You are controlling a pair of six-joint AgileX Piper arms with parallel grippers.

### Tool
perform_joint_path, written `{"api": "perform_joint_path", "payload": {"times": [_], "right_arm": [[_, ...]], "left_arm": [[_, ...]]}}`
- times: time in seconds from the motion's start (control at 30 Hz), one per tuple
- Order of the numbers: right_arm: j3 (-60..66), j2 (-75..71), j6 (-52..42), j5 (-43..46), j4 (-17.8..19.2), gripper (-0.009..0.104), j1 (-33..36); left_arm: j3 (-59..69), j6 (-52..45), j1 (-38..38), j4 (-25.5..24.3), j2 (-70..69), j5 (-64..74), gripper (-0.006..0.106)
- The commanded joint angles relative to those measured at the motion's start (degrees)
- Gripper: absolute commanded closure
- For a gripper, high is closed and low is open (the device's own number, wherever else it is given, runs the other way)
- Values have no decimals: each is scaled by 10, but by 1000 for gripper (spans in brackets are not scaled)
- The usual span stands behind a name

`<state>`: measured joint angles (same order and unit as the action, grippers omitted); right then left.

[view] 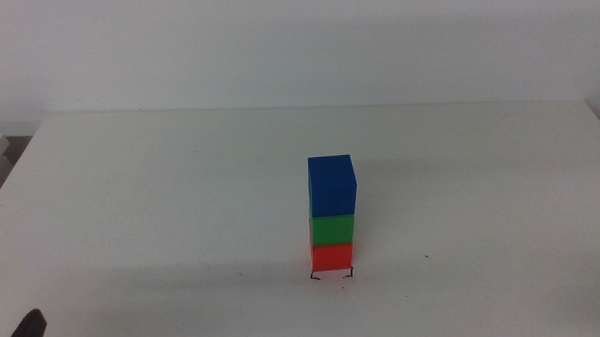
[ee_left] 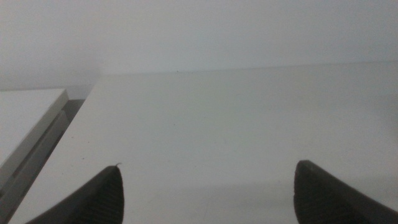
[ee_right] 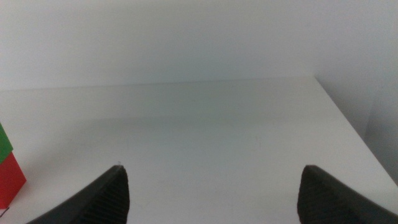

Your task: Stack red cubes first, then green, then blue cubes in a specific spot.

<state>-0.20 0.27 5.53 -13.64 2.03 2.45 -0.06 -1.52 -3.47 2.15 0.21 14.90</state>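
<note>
Now your left hand (ee_left: 208, 193) waits raised at the near left edge of the counter (view: 161, 193), jaws spread wide over bare white surface, and your right hand (ee_right: 211, 193) sits out of the middle view, jaws just as wide apart and holding nothing. Out past them the tower stands free near the counter's middle: red cube (view: 331, 256) on the marked spot (view: 332, 276), green cube (view: 332, 229) on it, blue cube (view: 332, 186) on top.
</note>
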Motion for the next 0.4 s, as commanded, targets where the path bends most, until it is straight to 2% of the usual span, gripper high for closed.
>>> {"api": "perform_joint_path", "payload": {"times": [0.0,0.13,0.37], "right_arm": [[2,-3,-5,15,7,3,-3],[2,-3,-5,15,7,3,-3],[2,-3,-5,17,6,3,-3]], "left_arm": [[1,1,0,4,-2,-19,7],[1,1,0,-21,-2,-35,7],[1,-1,0,-21,-2,-36,7]]}}
